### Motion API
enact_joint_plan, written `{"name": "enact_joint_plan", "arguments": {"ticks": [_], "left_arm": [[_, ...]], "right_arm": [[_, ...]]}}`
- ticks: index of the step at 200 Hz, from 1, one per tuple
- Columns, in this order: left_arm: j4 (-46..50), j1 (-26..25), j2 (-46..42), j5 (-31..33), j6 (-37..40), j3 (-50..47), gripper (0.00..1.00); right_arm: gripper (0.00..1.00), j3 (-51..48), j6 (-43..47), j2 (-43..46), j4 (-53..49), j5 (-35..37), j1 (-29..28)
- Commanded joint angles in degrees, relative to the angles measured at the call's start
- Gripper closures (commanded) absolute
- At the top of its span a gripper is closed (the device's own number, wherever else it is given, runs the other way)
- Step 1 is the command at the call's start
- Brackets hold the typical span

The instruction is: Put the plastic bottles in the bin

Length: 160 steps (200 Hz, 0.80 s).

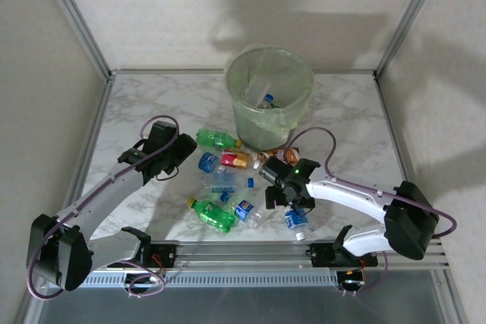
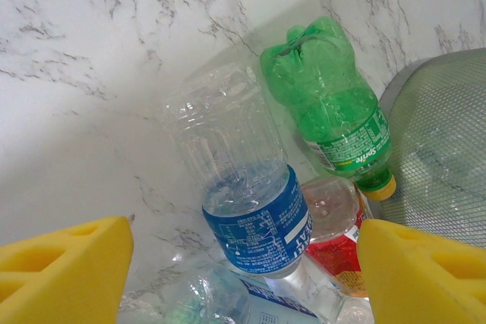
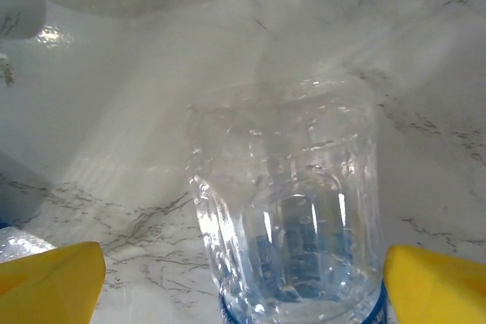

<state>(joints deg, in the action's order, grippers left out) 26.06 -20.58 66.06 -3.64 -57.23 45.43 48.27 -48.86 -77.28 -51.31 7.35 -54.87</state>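
The pale-green bin [image 1: 269,96] stands at the back of the table, its mesh wall [image 2: 448,165] at the right of the left wrist view; one bottle [image 1: 267,100] lies inside. Several crushed plastic bottles lie in front of it. My left gripper [image 1: 184,157] [image 2: 243,278] is open, its yellow pads [image 2: 64,263] wide on either side of a clear blue-labelled bottle [image 2: 254,218] [image 1: 207,162]. Beside that lie a green bottle [image 2: 330,104] [image 1: 216,139] and a red-labelled one [image 2: 342,240] [image 1: 235,160]. My right gripper [image 1: 288,202] [image 3: 243,286] is open around another clear bottle [image 3: 296,210] [image 1: 296,219].
More bottles lie between the arms: a green one [image 1: 213,214], a blue-labelled one [image 1: 244,210], a clear one [image 1: 222,182] and an orange-brown one [image 1: 281,155] by the bin's foot. An aluminium rail [image 1: 250,252] runs along the near edge, and frame posts [image 1: 76,17] stand at the back corners.
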Motion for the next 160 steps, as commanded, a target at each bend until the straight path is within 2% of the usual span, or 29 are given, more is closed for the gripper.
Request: {"name": "enact_joint_plan", "arguments": {"ticks": [1,24,92,123,160], "left_arm": [[0.48,-0.28,0.29,0.66,0.28,1.24,0.23],[0.12,-0.25,0.68,0.32,0.28,1.34,0.23],[0.20,-0.18,1.36,0.15,0.45,2.03,0.23],[0.74,-0.17,1.94,0.39,0.92,2.94,0.23],[1.35,0.04,2.41,0.48,1.75,4.20,0.22]], "right_arm": [[0.08,-3.01,-0.50,0.25,1.13,-1.04,0.54],[0.12,-5.03,-1.40,0.24,2.74,-0.43,1.35],[0.40,-8.10,-2.24,0.49,5.26,1.85,3.49],[0.46,-6.68,-3.24,2.22,2.84,4.70,3.54],[0.49,-1.43,-4.31,8.89,-2.59,7.67,3.41]]}}
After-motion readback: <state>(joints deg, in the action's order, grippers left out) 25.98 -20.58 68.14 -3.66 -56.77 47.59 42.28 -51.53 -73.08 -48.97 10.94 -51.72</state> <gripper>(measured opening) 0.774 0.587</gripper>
